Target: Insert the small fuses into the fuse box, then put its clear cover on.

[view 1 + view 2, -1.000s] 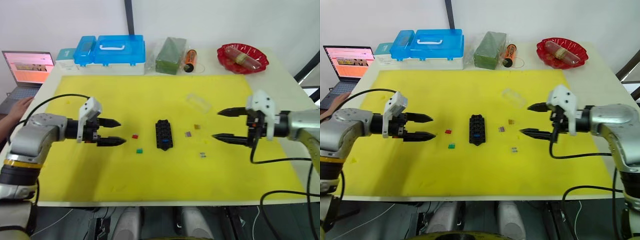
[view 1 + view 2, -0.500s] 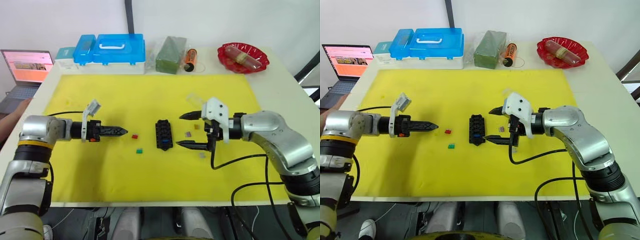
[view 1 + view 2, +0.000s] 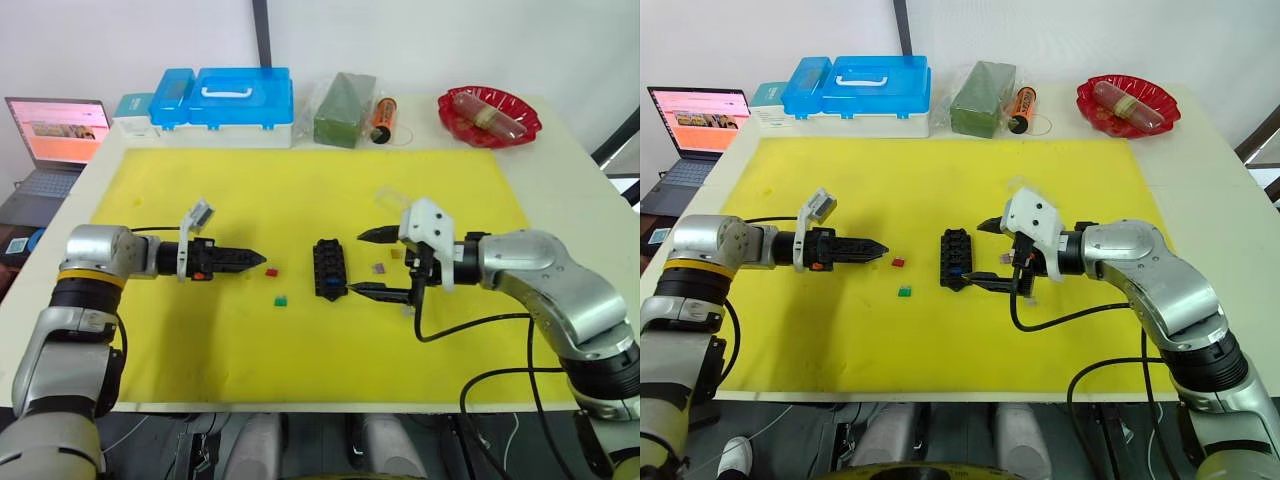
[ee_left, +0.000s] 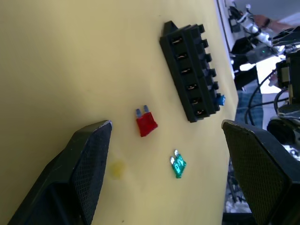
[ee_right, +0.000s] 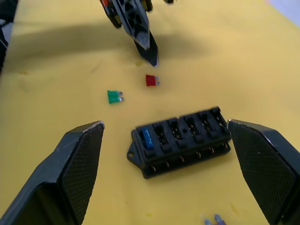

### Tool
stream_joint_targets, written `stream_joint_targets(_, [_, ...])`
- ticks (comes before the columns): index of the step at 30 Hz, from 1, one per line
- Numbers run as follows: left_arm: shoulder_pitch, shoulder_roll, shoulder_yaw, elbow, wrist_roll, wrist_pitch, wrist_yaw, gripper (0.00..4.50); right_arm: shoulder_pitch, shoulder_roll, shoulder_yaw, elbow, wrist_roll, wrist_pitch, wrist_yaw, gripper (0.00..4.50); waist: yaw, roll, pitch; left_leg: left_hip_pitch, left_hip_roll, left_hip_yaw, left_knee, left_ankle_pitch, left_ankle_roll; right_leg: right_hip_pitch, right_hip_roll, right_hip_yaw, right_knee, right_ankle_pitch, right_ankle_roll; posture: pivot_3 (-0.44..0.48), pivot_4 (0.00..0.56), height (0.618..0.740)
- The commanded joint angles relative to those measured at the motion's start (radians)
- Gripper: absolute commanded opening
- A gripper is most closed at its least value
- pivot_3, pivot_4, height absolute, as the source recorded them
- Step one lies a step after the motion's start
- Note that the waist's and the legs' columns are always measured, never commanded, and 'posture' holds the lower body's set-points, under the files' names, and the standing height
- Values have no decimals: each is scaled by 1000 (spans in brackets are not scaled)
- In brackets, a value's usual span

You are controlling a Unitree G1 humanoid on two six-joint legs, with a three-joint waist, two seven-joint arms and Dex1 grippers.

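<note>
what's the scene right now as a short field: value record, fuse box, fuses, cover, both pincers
fuse box: black block at the middle of the yellow mat, one blue fuse seated in an end slot
loose fuses: red fuse and green fuse on the box's left; others on its right, partly hidden by the arm
clear cover: on the mat, behind the right pincer
left pincer: open, pointing at the red fuse
right pincer: open, beside the box's right side

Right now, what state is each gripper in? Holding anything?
Left gripper: jaws open, empty, aimed at the red fuse.
Right gripper: jaws open, empty, beside the fuse box's right side.
</note>
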Motion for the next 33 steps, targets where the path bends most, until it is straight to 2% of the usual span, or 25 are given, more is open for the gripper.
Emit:
stream_joint_targets(1, [-20, -14, -29, 3, 5, 7, -19, 3947, -18, -2, -46, -42, 27, 16, -17, 4500, 1, 0, 0, 0, 0, 0, 0, 0, 0, 0, 0, 0, 0, 0, 0, 0, 150, 740])
stream_joint_targets(11, [-8, -29, -104, -7, 37, -25, -63, 3947, -12, -26, -60, -63, 43, 40, -27, 4500, 0, 0, 0, 0, -1, 0, 0, 0, 0, 0, -1, 0, 0, 0, 0, 0, 150, 740])
stream_joint_targets(25, [-3, -63, -77, 16, 54, -39, -37, 3947, -17, -49, -53, -48, 37, 19, -7, 4500, 2, 0, 0, 0, -1, 0, 0, 0, 0, 0, -1, 0, 0, 0, 0, 0, 150, 740])
stream_joint_targets(29, [-2, -76, -72, 35, 68, -54, -18, 2638, -18, -61, -55, -43, 34, 14, 4, 4500, 2, 0, 0, 0, -1, 0, 1, 0, 0, 1, -1, 0, 0, 0, 0, 0, 150, 740])
stream_joint_targets(33, [-5, -87, -62, 55, 75, -52, -3, 2638, -18, -62, -56, -42, 35, 12, 4, 4500, 2, 0, 0, 0, -1, 0, 1, 0, 0, 1, -1, 0, 0, 0, 0, 0, 150, 740])
